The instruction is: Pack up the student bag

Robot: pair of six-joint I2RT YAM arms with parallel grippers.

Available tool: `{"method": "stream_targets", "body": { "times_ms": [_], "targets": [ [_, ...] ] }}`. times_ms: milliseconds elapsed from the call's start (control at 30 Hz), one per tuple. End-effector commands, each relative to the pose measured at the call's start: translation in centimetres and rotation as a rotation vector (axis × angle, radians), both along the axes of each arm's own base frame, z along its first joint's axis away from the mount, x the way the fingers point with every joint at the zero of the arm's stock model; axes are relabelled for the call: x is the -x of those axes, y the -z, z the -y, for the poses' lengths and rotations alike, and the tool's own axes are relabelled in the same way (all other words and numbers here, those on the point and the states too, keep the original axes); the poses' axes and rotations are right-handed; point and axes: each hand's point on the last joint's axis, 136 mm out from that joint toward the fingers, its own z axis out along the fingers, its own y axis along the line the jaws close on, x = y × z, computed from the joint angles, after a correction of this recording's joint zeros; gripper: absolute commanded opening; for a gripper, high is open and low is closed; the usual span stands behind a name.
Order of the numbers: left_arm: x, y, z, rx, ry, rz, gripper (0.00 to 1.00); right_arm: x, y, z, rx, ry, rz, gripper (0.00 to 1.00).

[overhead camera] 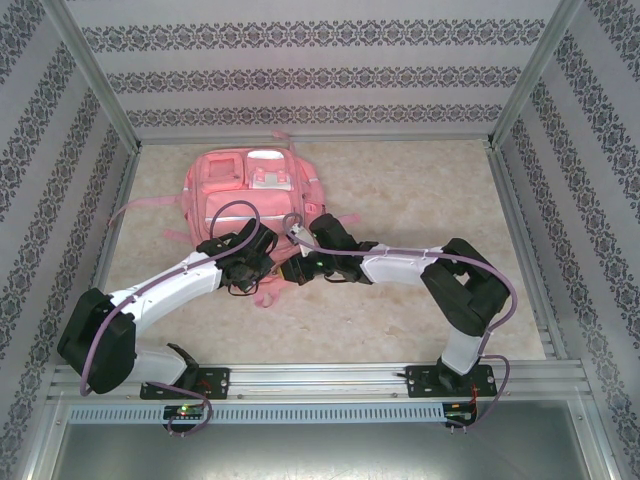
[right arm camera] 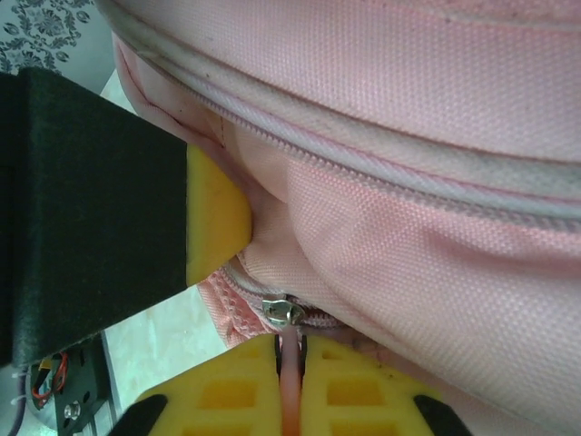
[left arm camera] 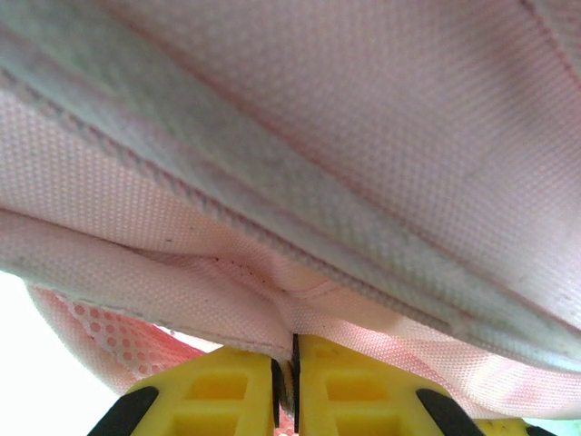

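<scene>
Desk (overhead camera: 420, 200): marbled top, bag (overhead camera: 250, 190) lying flat on it, front pockets up.

Bag: pink, sits at the far centre-left of the desk. Both arms reach in and meet at the bag's near edge.

Left hand (left arm camera: 292, 359): at the bag's near edge, fingers pressed together, pinching a fold (left arm camera: 227, 318) of the pink cloth just under a pale seam.

Right hand (right arm camera: 290, 354): just beside the left one on the same edge, pressed together on the pull (right arm camera: 289, 372), a thin pink strip hanging from the slider.

Zip (right arm camera: 381, 173): the stretch in the right wrist view reads closed. Slider (right arm camera: 280, 311), small and metal, sits where the bag edge curves, just above the right fingertips.

Step, judged: opening the bag's zip ahead of any packing. Left hand anchors, right hand has the pull.

Next move, judged: draw the pull along the zip line, not away from the bag, while the left pinch holds the cloth taut. The thin strip may slip.
</scene>
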Motion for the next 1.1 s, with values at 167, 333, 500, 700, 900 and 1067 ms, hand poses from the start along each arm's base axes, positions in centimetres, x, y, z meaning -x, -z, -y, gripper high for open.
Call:
{"method": "stream_targets", "body": {
  "times_ms": [167,333,500,700,900,1067],
  "targets": [
    [-0.6,-1.1,-0.9,-0.035,-0.009,0.028,0.0,-0.8,-0.3,2.0,0.055,0.083,0.088,0.0],
    [0.1,-1.6,-2.6,-0.07,-0.049,0.046,0.0,-2.3,-0.2,4.1,0.093,0.163,0.128,0.0],
    [0.8,-2.3,-4.5,-0.091,-0.089,0.068,0.0,-4.4,0.7,7.1,0.185,0.262,0.17,0.0],
    [1.3,-3.1,-5.7,-0.11,-0.092,0.082,0.0,-7.3,1.1,10.1,0.232,0.352,0.183,0.0],
    [1.2,-3.2,-7.1,-0.121,-0.082,0.073,0.0,-7.3,-1.5,10.4,0.199,0.349,0.223,0.0],
    [0.4,-3.8,-10.1,-0.114,-0.103,0.066,0.0,-4.7,-3.4,8.3,0.157,0.29,0.237,0.0]
  ]
}}
